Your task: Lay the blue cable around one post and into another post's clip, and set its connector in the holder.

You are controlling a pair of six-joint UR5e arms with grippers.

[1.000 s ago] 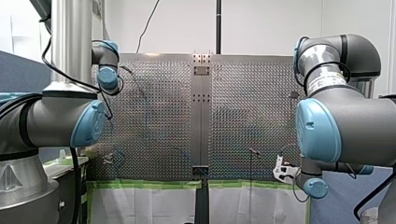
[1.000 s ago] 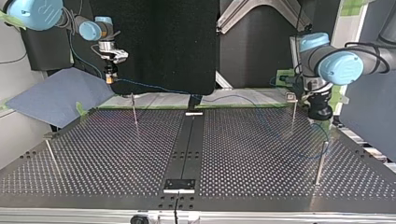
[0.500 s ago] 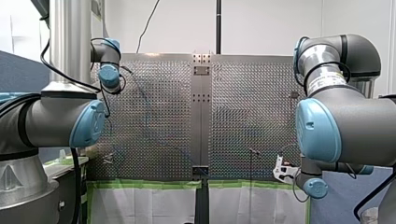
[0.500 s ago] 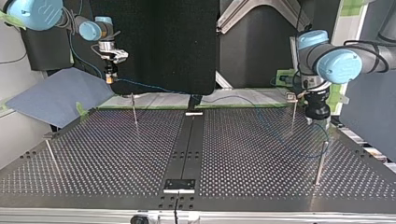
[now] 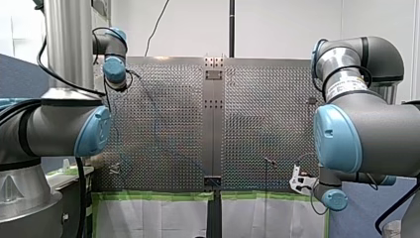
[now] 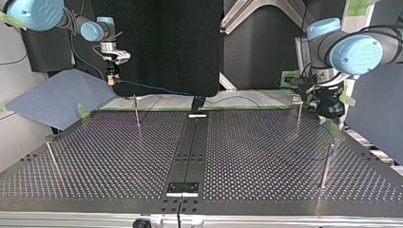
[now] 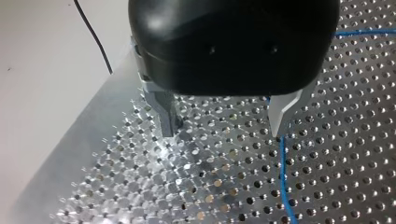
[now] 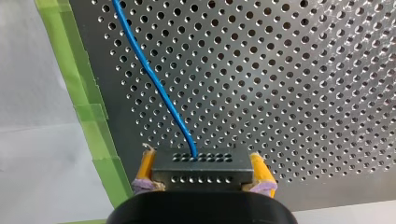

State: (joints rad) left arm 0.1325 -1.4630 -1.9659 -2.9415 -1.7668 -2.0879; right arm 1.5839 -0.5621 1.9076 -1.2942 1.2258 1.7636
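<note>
Step in hand, as I read it: pick up the slack of the blue cable [image 8: 154, 79] with my left gripper [image 7: 222, 134] so it can be led round a post.

- To do it well: shift the left gripper sideways until the cable runs mid-gap, not under a tip. Then come down square to the table [image 7: 327, 140] and close softly so the cable can slide.
- Hold my right gripper [image 8: 201, 179] steady and leave slack, or the pull goes straight into the connector [image 8: 201, 169].

Left fingers are wide apart with nothing between them, low over the perforated table. The cable runs right at one fingertip [image 7: 276, 130] and away ahead of it, outside the gap.

Right fingers, with yellow pads, are clamped on the dark connector, and the cable leaves its face over the perforated table.

In the top view the cable spans across to the clip post [image 6: 298, 118] and the nearer post [image 6: 327, 164]. It probably loops loosely between them, but the line is too faint to be sure.
</note>
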